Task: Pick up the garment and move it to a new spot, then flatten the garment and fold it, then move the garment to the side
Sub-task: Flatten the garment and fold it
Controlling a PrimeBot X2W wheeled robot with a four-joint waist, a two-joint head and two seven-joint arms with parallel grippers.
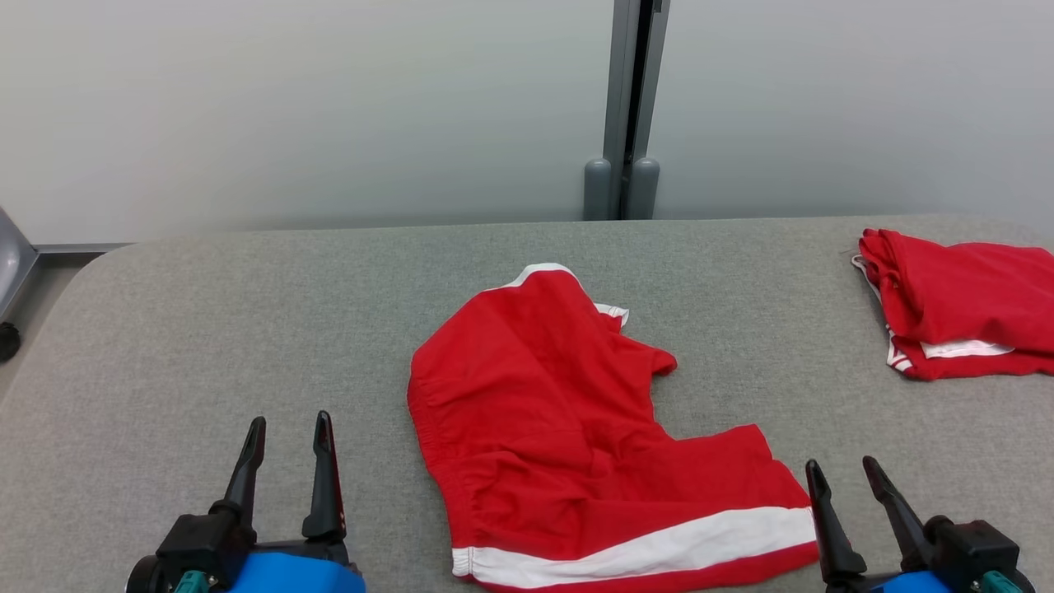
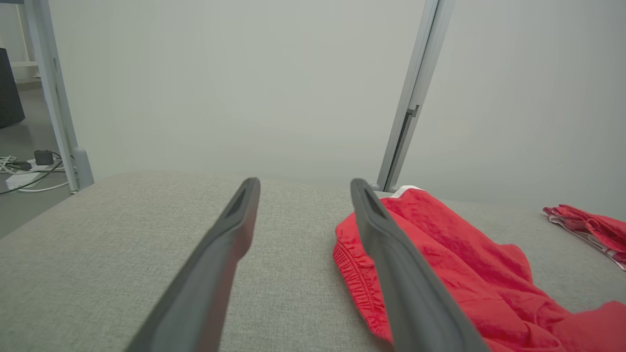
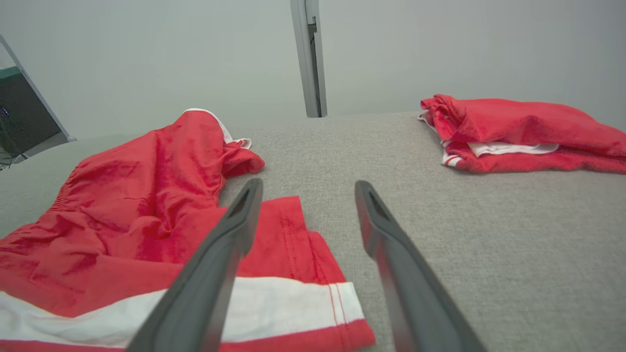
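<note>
Red shorts with a white stripe (image 1: pixel 568 436) lie rumpled in the middle of the grey table (image 1: pixel 247 329), one leg toward the far side and one toward the near right. The same shorts appear in the left wrist view (image 2: pixel 455 264) and the right wrist view (image 3: pixel 146 220). My left gripper (image 1: pixel 288 424) stands open at the near left, apart from the waistband, nothing between its fingers (image 2: pixel 234 230). My right gripper (image 1: pixel 844 469) is open at the near right, just beside the striped leg hem; its left finger (image 3: pixel 230 234) overlaps the cloth in the wrist view.
A second red garment (image 1: pixel 955 305), folded, lies at the table's far right edge, also seen in the right wrist view as a folded stack (image 3: pixel 518 132). A grey wall with a vertical post (image 1: pixel 630 107) stands behind the table. Cables lie on the floor (image 2: pixel 24 171) to the left.
</note>
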